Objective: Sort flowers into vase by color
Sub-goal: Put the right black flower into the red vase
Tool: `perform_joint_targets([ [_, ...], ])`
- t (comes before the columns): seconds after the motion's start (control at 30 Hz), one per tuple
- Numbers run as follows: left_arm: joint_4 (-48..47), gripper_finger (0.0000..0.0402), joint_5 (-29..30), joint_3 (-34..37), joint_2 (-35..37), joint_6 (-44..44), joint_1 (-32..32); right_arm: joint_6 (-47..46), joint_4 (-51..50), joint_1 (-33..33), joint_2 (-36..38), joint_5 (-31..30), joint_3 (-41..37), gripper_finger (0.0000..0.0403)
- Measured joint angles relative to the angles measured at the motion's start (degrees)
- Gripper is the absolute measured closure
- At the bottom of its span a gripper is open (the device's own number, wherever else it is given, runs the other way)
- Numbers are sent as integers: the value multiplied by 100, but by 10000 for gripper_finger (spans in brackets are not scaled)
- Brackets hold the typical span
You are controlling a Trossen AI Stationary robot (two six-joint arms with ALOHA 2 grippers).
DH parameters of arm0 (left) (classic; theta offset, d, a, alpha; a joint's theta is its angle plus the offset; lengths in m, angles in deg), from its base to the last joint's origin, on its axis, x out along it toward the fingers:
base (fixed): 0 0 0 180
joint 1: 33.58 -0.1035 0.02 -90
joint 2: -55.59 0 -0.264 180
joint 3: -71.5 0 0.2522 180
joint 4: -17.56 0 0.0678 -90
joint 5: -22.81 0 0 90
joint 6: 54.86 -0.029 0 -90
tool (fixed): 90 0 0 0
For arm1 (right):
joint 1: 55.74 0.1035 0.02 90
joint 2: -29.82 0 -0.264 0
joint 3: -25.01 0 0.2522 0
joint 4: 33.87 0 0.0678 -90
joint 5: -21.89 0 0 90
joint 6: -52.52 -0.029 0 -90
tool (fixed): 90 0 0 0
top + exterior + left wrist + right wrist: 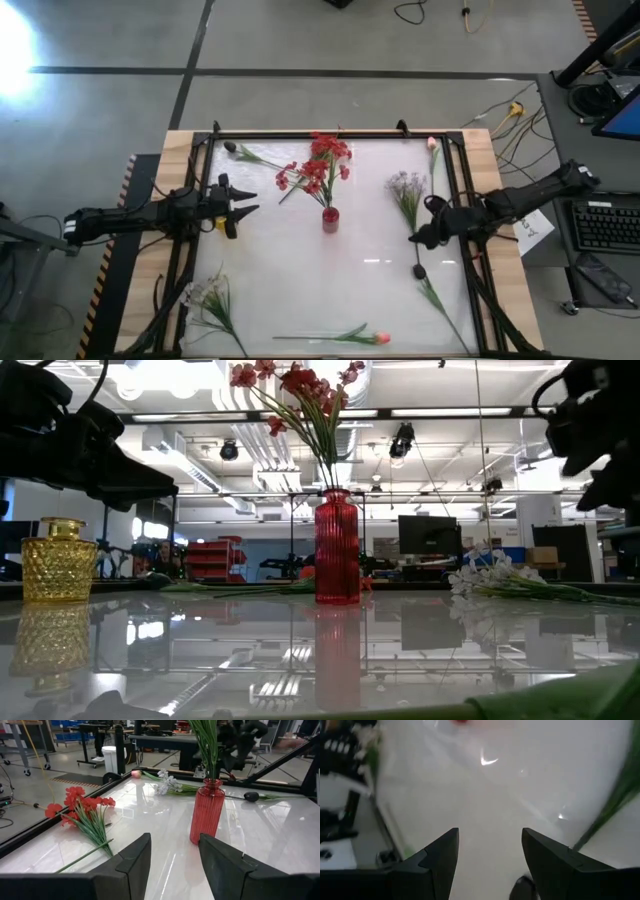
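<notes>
**Flowers half sorted, both arms hanging empty-handed**

Table point(380, 275) first: white glossy top with a dark frame, and flowers scattered all over it. The red vase point(330, 219) stands upright near the middle with a red spray point(327, 150) already in it. Another red spray point(298, 179) lies flat behind the vase. A yellow glass vase point(59, 560) stands by the left edge.

Left gripper point(243, 205) hovers over the table's left side, jaws partly apart, holding nothing, aimed at the red vase. Right gripper point(418, 238) is over the right side, fingers spread, also empty.

Loose stuff: a pale spray point(405, 188) near the right gripper, a white spray point(205, 295) at the front left corner, a pink bud point(379, 339) along the front edge, another pink bud point(432, 145) at the back right, a dark bud point(229, 146) at the back left, and one more dark bud point(419, 271) just below the right gripper.
</notes>
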Motion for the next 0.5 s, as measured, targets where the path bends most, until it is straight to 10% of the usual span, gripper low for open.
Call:
perform_joint_targets([
  [0.5, 2, 247, 0, 1, 0, 0, 1, -474, 807, 1240, -223, -7, 26, 193],
])
